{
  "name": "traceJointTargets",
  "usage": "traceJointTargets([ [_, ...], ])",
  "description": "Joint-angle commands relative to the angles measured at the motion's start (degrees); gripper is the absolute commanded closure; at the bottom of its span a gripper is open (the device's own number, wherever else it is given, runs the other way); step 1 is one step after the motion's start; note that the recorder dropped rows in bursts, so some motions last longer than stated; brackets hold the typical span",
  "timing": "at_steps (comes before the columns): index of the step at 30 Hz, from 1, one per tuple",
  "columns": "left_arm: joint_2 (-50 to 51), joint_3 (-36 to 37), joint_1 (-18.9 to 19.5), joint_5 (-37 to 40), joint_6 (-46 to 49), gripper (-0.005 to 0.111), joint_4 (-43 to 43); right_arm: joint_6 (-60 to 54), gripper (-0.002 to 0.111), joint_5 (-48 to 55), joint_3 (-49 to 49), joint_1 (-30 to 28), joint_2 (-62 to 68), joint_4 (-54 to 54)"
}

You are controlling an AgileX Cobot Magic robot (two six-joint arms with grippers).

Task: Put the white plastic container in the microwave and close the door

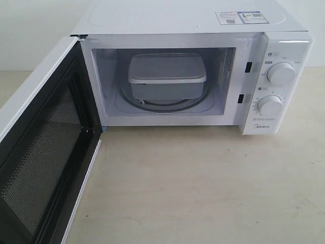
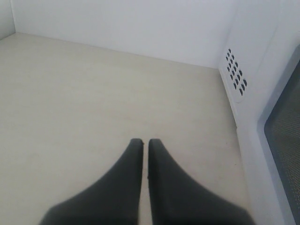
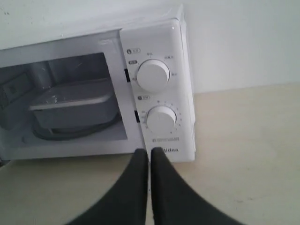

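The white plastic container (image 1: pixel 166 76) sits lidded on the glass turntable (image 1: pixel 162 106) inside the microwave (image 1: pixel 193 18). The door (image 1: pixel 40 152) is swung wide open to the left, showing its black mesh inner face. Neither gripper shows in the exterior view. In the right wrist view my right gripper (image 3: pixel 150 151) is shut and empty, above the table in front of the control panel, with the container (image 3: pixel 75 105) in the cavity beyond. In the left wrist view my left gripper (image 2: pixel 145 140) is shut and empty over bare table beside the microwave's vented side (image 2: pixel 236 75).
Two round knobs (image 1: pixel 281 73) (image 1: pixel 269 105) sit on the right panel. The beige table (image 1: pixel 203 183) stretches in front of the microwave. A white wall (image 2: pixel 131 23) stands behind. The door's window (image 2: pixel 286 140) edges the left wrist view.
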Motion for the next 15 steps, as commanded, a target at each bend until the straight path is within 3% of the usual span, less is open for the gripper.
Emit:
traceJointTargets([
  [1, -0.14, 0.19, 0.18, -0.19, -0.2, 0.102, -0.31, 23.22, 0.108, 3.45, 0.25, -0.2, -0.24, -20.94],
  [6, -0.14, 0.19, 0.18, -0.19, -0.2, 0.102, -0.31, 40.3, 0.108, 7.77, 0.25, -0.2, -0.24, -38.33],
  [15, -0.14, 0.19, 0.18, -0.19, -0.2, 0.102, -0.31, 37.81, 0.108, 7.88, 0.25, -0.2, -0.24, -39.47],
])
